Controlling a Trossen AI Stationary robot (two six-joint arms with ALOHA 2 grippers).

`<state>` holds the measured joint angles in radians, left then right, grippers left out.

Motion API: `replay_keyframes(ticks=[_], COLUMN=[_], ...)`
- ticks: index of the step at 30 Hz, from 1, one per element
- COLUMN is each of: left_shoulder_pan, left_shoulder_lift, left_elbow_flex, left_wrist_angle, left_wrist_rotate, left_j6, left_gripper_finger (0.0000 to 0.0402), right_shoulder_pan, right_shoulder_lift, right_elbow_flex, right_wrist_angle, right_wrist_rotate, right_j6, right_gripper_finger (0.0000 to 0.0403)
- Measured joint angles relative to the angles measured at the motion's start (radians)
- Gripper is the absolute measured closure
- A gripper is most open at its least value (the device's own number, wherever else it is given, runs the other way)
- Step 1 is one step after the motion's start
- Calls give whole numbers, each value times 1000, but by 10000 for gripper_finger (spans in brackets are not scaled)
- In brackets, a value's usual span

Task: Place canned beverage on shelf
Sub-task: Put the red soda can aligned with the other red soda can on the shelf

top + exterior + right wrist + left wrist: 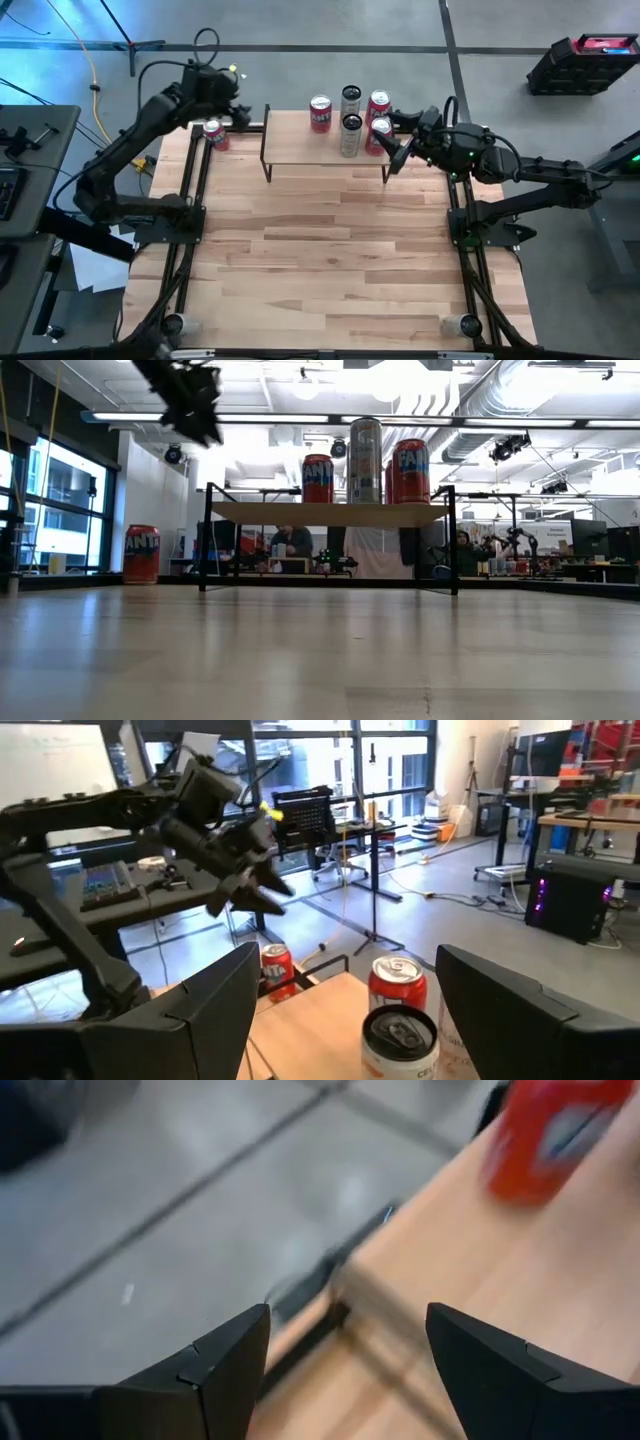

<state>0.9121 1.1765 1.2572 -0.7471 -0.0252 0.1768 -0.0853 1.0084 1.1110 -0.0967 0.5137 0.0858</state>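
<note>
The shelf point(325, 150) stands at the table's far middle on thin black legs. Several cans stand on its plank: red ones point(320, 113) point(378, 105) and silver ones point(350, 97) point(350, 135). They also show in the low view point(365, 460). One red can point(215, 133) stands upright on the tabletop left of the shelf; it also shows in the low view point(142, 553). My left gripper point(345, 1360) is open and empty, raised above the table's far left corner near that can point(555, 1135). My right gripper point(345, 1010) is open at the shelf's right end, beside the cans point(398, 982).
The black frame rails point(195, 190) run along the table's left and right sides. The wide near part of the wooden tabletop point(330, 260) holds nothing but a silver can at each near corner. Beyond the far edge is grey floor, with desks, chairs and a seated person point(290, 545) in the room behind.
</note>
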Motion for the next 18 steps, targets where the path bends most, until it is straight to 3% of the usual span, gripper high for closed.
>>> replay_keyframes(ticks=[8, 14, 18], left_shoulder_pan=[148, 150, 162], left_shoulder_lift=[6, 76, 166], left_elbow_flex=[0, 11, 11], left_wrist_angle=[-258, -281, -308], left_wrist_rotate=[-41, -32, -61], left_j6=[-109, -198, -228], left_gripper_finger=[142, 134, 112], right_shoulder_pan=[0, -7, -23], right_shoulder_lift=[40, 106, 134], right_elbow_flex=[0, 0, 0], right_wrist_angle=[7, 40, 37], right_wrist_rotate=[15, 266, 346], right_j6=[26, 94, 121], right_gripper_finger=[116, 116, 116])
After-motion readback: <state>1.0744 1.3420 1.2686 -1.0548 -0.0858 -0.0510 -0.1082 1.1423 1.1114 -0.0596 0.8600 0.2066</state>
